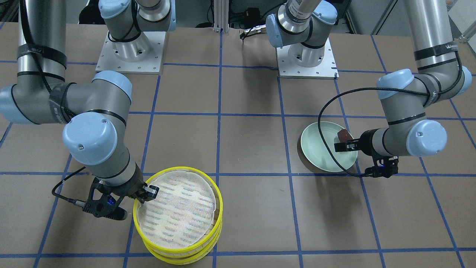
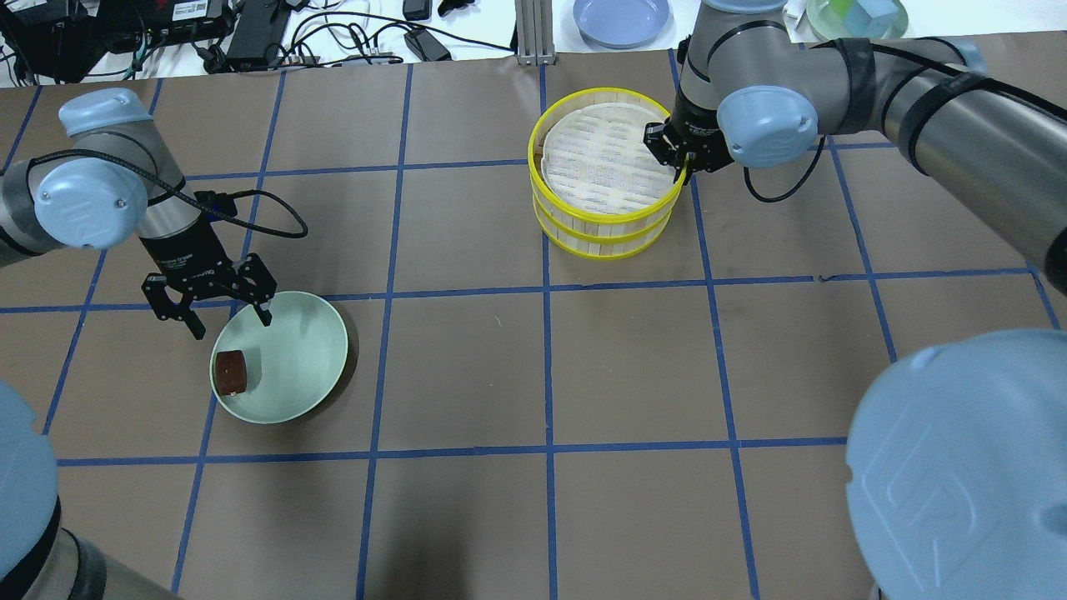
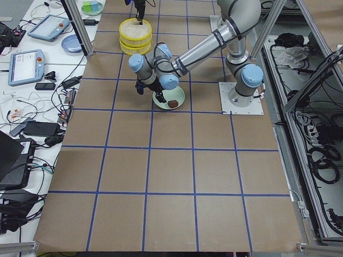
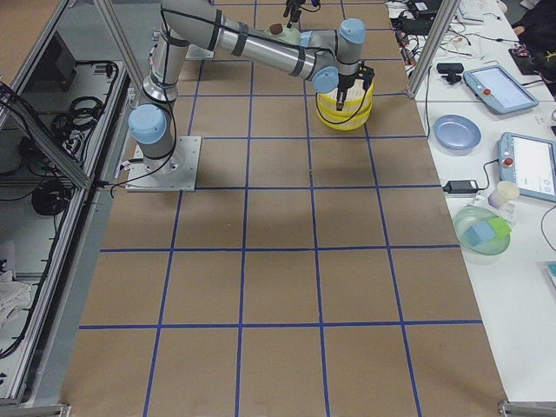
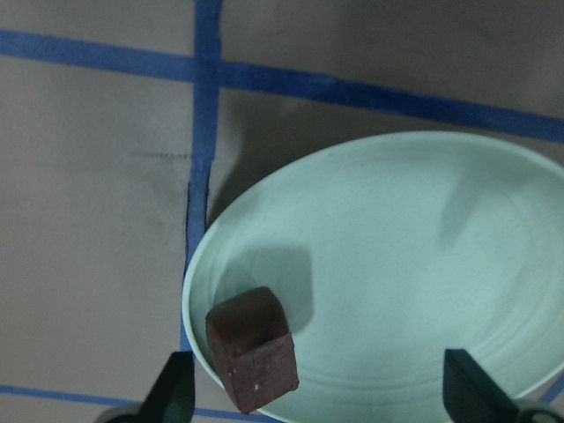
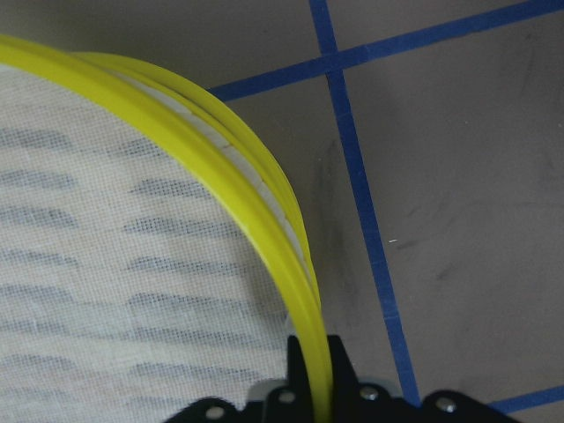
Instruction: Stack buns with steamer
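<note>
The dark reddish-brown bun (image 2: 231, 372) lies at the near-left edge of the pale green plate (image 2: 304, 350). My left gripper (image 2: 232, 323) is open and empty, just above the plate's far rim. The left wrist view shows the brown bun (image 5: 251, 348) between and beyond the spread fingertips (image 5: 172, 388). The steamer (image 2: 602, 236) is a stack of yellow-rimmed tiers with a white liner (image 1: 178, 208) on top. My right gripper (image 2: 677, 165) is shut on the top tier's rim (image 6: 264, 207). The cream-white bun is out of view.
The two arm bases (image 1: 130, 52) stand on plates at the robot side of the table. A blue plate (image 2: 621, 17), a bowl (image 2: 859, 12) and cables lie on the white bench beyond the table. Blue tape lines grid the brown table top.
</note>
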Robot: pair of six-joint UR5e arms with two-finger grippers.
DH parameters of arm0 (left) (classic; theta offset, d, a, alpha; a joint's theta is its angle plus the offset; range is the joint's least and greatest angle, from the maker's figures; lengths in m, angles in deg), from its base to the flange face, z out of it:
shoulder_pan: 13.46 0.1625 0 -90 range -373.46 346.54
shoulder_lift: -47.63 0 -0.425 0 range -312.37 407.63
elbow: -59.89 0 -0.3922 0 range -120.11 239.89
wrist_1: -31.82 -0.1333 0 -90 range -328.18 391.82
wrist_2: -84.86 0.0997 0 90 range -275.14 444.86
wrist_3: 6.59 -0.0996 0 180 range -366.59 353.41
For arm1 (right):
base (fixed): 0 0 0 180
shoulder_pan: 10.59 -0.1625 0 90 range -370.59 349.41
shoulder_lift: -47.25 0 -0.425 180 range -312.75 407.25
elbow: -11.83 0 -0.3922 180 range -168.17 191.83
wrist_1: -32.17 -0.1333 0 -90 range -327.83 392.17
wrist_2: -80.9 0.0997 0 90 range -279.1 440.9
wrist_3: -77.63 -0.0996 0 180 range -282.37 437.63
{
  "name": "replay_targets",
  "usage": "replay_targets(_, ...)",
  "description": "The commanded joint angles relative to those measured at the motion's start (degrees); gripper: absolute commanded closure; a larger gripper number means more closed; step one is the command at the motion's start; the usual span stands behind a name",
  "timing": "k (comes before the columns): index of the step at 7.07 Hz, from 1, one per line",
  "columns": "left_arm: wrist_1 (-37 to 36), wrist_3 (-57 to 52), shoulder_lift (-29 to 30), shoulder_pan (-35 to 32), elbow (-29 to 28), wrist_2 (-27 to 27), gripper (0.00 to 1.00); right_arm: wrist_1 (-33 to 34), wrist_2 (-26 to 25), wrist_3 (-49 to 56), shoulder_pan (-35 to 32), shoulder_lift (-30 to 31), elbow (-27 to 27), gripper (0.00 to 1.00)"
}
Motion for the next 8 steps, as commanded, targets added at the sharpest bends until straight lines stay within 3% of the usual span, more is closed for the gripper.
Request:
replay_targets(1,0.4,13.3,1.6,0.4,1.7,2.9,0.00,0.4,0.1,-0.2,0.0,-0.5,0.6,1.00)
replay_targets(3,1.0,18.7,2.0,0.3,1.7,2.8,0.07,2.4,-0.5,0.6,0.1,-0.8,0.7,1.00)
replay_targets(5,1.0,19.5,3.1,0.2,1.7,3.0,0.43,2.6,0.1,0.1,0.1,-0.8,0.7,0.93)
replay_targets(6,1.0,19.1,3.7,0.2,1.5,3.4,0.68,5.0,0.1,-0.2,0.1,-0.9,0.7,0.71)
replay_targets(7,1.0,19.2,3.8,0.2,1.2,3.5,1.00,5.3,0.1,-0.1,0.1,-1.3,0.7,0.58)
replay_targets(8,1.0,19.2,3.8,0.2,0.8,3.2,1.00,5.3,0.1,-0.1,0.1,-1.4,1.0,0.50)
